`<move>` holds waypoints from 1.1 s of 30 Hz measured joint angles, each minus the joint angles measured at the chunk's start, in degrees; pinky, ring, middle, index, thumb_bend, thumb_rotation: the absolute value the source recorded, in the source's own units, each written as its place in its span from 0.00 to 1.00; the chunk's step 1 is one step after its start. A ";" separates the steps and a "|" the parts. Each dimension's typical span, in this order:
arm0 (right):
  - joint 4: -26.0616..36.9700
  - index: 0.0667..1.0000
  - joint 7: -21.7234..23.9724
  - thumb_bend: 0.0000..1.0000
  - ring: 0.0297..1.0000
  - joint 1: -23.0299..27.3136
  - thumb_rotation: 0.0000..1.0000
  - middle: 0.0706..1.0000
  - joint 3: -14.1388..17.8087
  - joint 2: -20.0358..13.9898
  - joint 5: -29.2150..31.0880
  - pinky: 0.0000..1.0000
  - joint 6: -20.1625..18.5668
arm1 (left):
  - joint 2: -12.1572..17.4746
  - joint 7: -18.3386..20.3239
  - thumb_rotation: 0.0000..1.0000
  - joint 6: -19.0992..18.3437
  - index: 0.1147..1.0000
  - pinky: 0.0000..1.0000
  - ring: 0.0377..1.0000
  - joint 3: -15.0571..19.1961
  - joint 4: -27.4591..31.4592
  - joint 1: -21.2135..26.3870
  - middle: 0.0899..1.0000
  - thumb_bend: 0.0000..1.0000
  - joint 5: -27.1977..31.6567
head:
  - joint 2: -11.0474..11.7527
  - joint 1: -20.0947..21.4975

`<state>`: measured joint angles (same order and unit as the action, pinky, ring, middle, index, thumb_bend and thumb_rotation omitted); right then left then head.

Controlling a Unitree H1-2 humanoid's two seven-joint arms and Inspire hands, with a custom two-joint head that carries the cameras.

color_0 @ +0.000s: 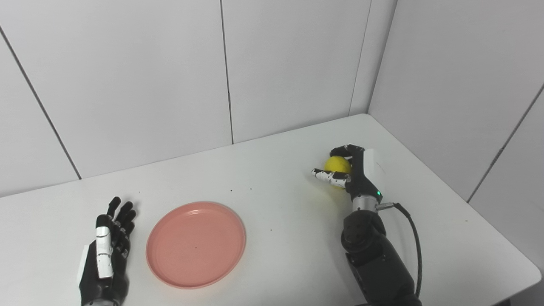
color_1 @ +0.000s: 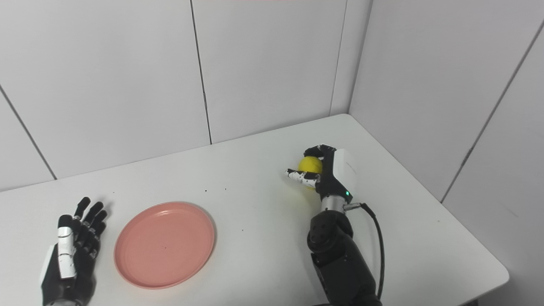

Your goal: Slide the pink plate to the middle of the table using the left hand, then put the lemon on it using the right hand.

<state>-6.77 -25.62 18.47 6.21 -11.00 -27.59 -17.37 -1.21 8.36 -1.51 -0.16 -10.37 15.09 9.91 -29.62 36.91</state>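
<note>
The pink plate [color_0: 196, 244] lies flat on the white table [color_0: 276, 199], left of the table's middle and near the front edge. My left hand [color_0: 107, 251] is open, with fingers spread, just left of the plate and apart from it. The yellow lemon [color_0: 337, 165] is at the right side of the table. My right hand [color_0: 350, 170] is shut on the lemon, fingers curled over its far side and thumb under its near side. It also shows in the right eye view [color_1: 326, 169].
White wall panels [color_0: 170, 76] close off the table at the back and right. The table's right edge [color_0: 446, 182] runs close to the right arm. A black cable [color_0: 414, 242] hangs from the right wrist.
</note>
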 measured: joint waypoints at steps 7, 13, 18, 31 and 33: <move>5.39 0.33 0.30 0.49 0.42 0.01 0.00 0.47 -2.01 2.42 0.21 0.33 1.35 | -0.05 -0.10 1.00 0.06 0.93 1.00 0.95 -0.39 -0.01 -0.07 0.92 0.64 -0.12 | -0.09 -0.88; 5.91 0.33 2.01 0.49 0.43 0.04 0.00 0.47 -5.82 3.73 -0.34 0.33 1.76 | -0.24 -0.15 1.00 0.88 0.93 0.99 0.94 -0.64 -0.41 -0.07 0.92 0.65 -0.14 | -0.18 -2.10; 5.91 0.33 2.61 0.49 0.43 0.05 0.00 0.48 -8.37 5.22 -0.45 0.32 2.52 | -0.29 -0.24 1.00 2.32 0.92 0.99 0.94 -0.87 -1.16 0.26 0.92 0.67 -0.98 | -0.44 -4.03; 4.63 0.33 5.10 0.49 0.42 0.85 0.00 0.48 -15.27 8.10 -1.56 0.30 4.92 | -1.24 -0.62 1.00 3.41 0.91 0.95 0.92 -1.25 -2.50 0.97 0.90 0.66 -2.29 | -0.70 -9.40; 3.66 0.32 5.30 0.49 0.43 1.02 0.00 0.48 -16.23 8.56 -1.59 0.31 5.78 | -1.51 -0.95 1.00 3.55 0.91 0.95 0.92 -1.32 -2.70 1.12 0.90 0.66 -2.43 | -0.70 -10.11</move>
<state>-3.11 -20.32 19.48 -10.02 -2.44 -29.18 -11.59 -2.72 7.41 2.05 -1.48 -13.07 16.20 7.47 -30.32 26.81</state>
